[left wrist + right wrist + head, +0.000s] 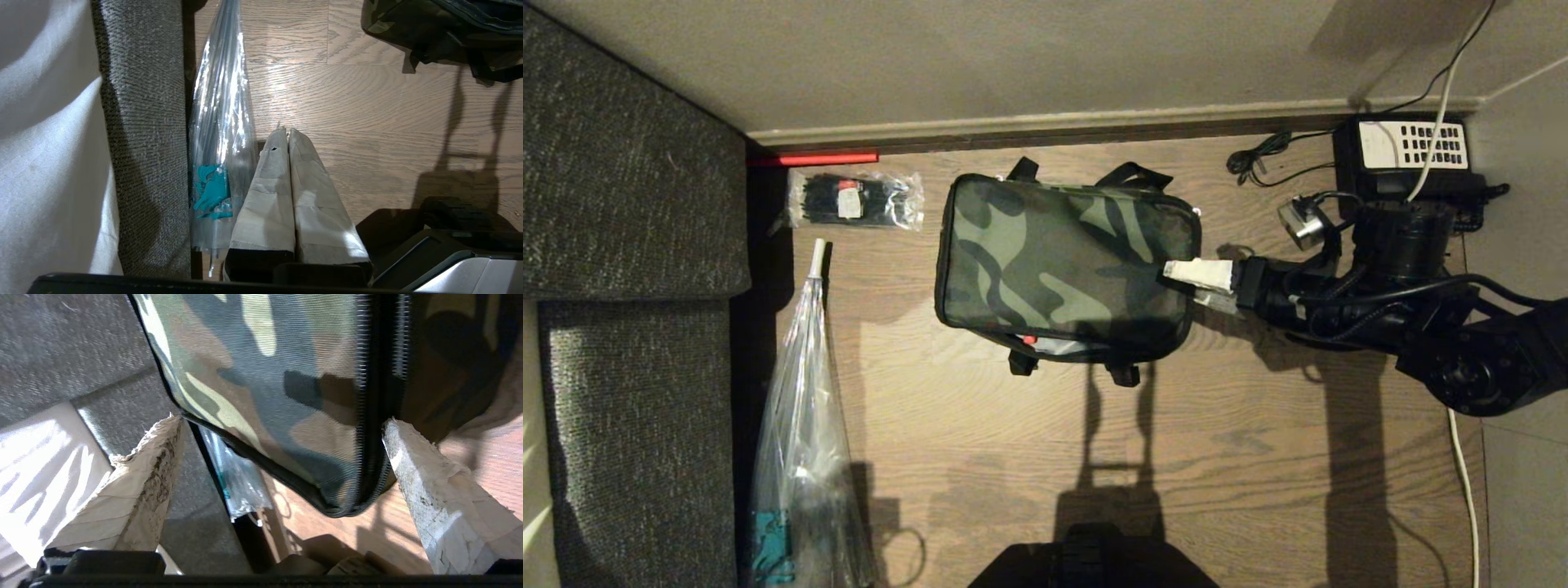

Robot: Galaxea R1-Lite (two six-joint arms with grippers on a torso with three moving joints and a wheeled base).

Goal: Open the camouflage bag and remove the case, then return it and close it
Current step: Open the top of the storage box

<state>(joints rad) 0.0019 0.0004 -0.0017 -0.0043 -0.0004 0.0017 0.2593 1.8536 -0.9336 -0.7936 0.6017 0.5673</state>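
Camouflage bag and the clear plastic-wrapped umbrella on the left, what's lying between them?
Nothing: the head view shows only bare wood floor between the camouflage bag and the umbrella.

- My head looks straight down on the wooden floor [1258, 457], fairly far.
- My left wrist hangs low at seven o'clock.
- My right wrist sits close, sharing the camouflage bag [265, 384].

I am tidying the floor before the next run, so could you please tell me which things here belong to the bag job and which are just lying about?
Belongs to the job:
- camouflage bag, lid down
- right gripper, jaws open at the bag's end

Just lying about:
- packet of cable ties
- clear umbrella
- black telephone
- red bar
- left gripper, parked, jaws shut
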